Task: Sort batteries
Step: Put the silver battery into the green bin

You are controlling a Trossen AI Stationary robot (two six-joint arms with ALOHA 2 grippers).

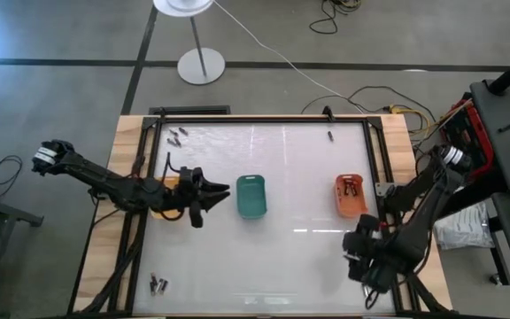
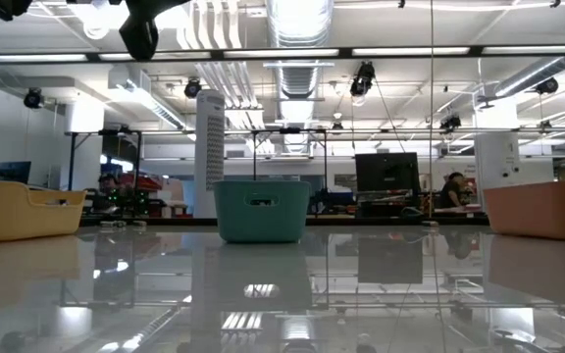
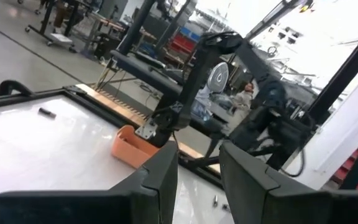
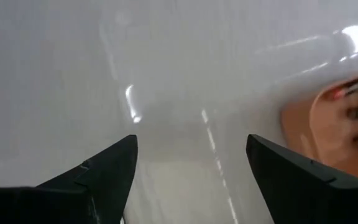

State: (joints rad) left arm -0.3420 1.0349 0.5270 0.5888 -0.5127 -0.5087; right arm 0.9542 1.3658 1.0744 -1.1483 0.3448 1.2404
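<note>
- The left gripper (image 1: 222,190) hovers between the yellow tray (image 1: 168,186) and the green tray (image 1: 251,196), its fingers (image 3: 160,180) parted by a narrow gap with nothing between them.
- The right gripper (image 1: 354,252) sits near the table's (image 1: 308,266) front right, fingers (image 4: 104,171) spread wide over bare surface.
- Batteries (image 1: 176,136) lie scattered (far left corner, front left (image 1: 158,284), one at the far edge (image 1: 330,136)); some rest in the orange tray (image 1: 351,195).

White tabletop (image 1: 299,177) gleaming under the lights, set in a wooden frame (image 1: 127,177). A green tray (image 1: 251,196) sits mid-table, an orange tray (image 1: 351,193) off to one side, a yellow tray (image 2: 18,211) on the other. Beyond the far edge, a lamp stand (image 1: 201,66) and a white cable (image 1: 273,49) on the floor. In the room behind, someone seated (image 2: 453,189), possibly at a desk.
</note>
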